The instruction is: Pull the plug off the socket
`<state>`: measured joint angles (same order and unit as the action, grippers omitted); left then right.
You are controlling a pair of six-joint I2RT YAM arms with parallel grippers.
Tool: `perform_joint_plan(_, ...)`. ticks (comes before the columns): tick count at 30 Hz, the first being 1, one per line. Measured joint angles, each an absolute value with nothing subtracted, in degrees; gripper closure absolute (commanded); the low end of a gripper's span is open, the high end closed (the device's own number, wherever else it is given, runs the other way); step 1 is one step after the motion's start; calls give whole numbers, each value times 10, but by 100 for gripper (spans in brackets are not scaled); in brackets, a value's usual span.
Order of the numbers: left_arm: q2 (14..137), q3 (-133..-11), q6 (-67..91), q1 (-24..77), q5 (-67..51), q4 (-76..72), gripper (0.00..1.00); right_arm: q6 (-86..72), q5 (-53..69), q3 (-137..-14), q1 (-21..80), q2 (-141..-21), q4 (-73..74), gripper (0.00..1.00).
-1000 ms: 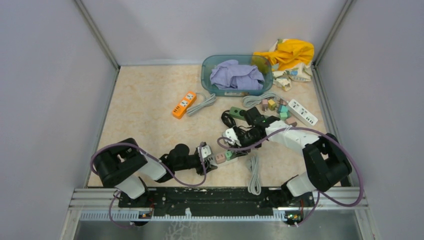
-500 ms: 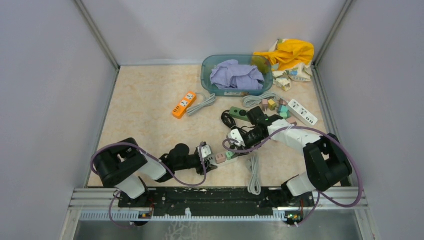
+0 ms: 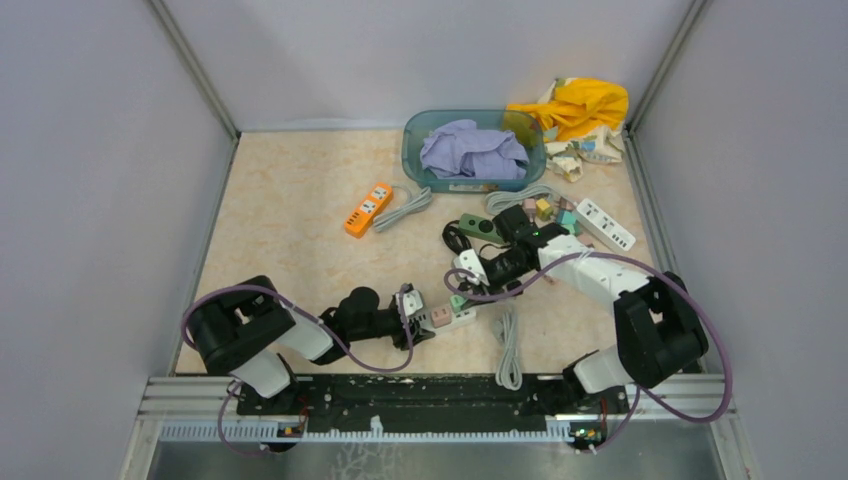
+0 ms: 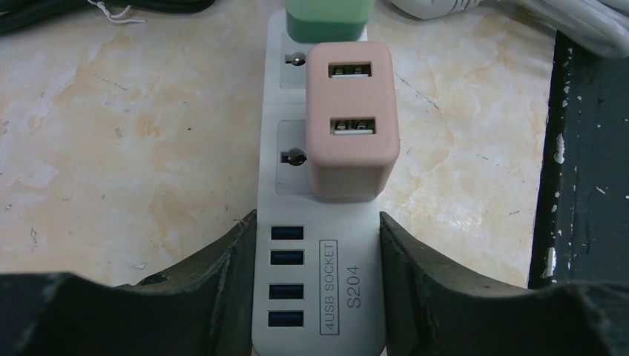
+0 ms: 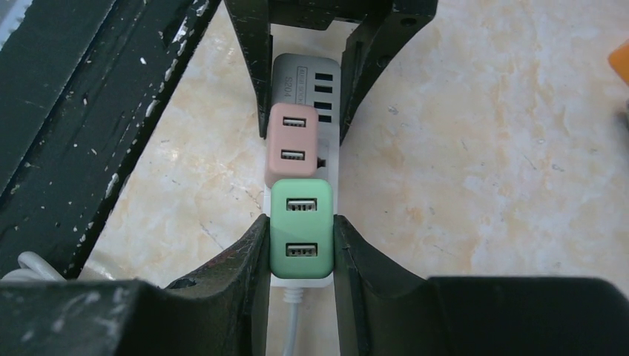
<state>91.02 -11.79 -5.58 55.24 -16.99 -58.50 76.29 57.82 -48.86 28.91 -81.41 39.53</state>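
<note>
Moved: our right arm [image 3: 590, 272] has risen slightly.
Right pincer [image 5: 300, 248]: clamped on green plug [image 5: 300, 215].
Left pincer [image 4: 317, 248]: clamped on strip [image 4: 330, 315].
Pink plug [image 4: 348, 126]: just beside green plug.

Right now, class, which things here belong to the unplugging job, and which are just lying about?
In the job: green charger plug, gripped by right gripper; white power strip, gripped by left gripper.
Lying about: pink charger plug in that strip, orange power strip, teal basin, purple cloth, yellow cloth.

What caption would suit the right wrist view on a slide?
Right gripper shut on the green plug, next to the pink plug on the white power strip.
</note>
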Motion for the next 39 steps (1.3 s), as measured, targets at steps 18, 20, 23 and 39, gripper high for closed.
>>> perform_joint_plan(18,910,-121,-53,552,-171,-580,99,748,609,-527,229,-814,449,100)
perform_joint_plan(20,910,-123,-51,552,-171,-577,99,718,607,-527,216,-810,430,100)
perform_joint_plan(23,910,-124,-49,552,-172,-575,99,666,598,-527,195,-796,395,100)
perform_joint_plan(39,906,-127,-45,552,-172,-565,99,489,514,-525,131,-778,255,100)
